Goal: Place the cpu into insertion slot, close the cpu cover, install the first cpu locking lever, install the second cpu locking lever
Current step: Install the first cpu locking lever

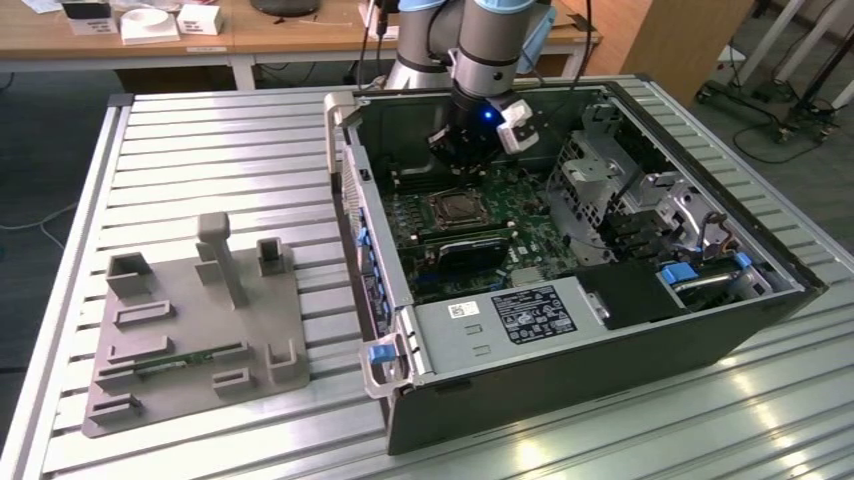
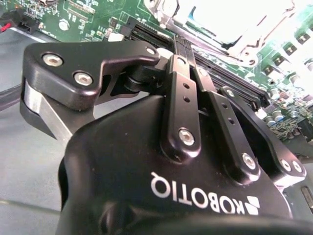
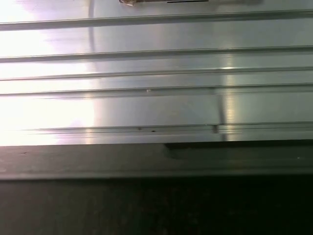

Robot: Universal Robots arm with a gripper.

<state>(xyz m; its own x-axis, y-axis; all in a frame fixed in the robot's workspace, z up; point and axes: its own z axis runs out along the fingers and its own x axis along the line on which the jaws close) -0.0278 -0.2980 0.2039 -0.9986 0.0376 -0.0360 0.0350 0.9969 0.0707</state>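
My hand (image 1: 461,152) hangs inside the open black computer case (image 1: 601,370), low over the green motherboard (image 1: 521,200), and I see free room straight up through the open side. On the exterior view's right the perforated silver drive cage (image 1: 601,185) crowds in. The grey white-labelled power box (image 1: 514,318) walls off the near end. Outside, the slatted aluminium surface (image 1: 200,150) lies open as far as the grey moulded parts fixture (image 1: 187,330).

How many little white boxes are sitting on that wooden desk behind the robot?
3, side by side on the wooden desk at the exterior view's upper left: the left box, the middle box, the right box. Others may lie past the frame's edge.
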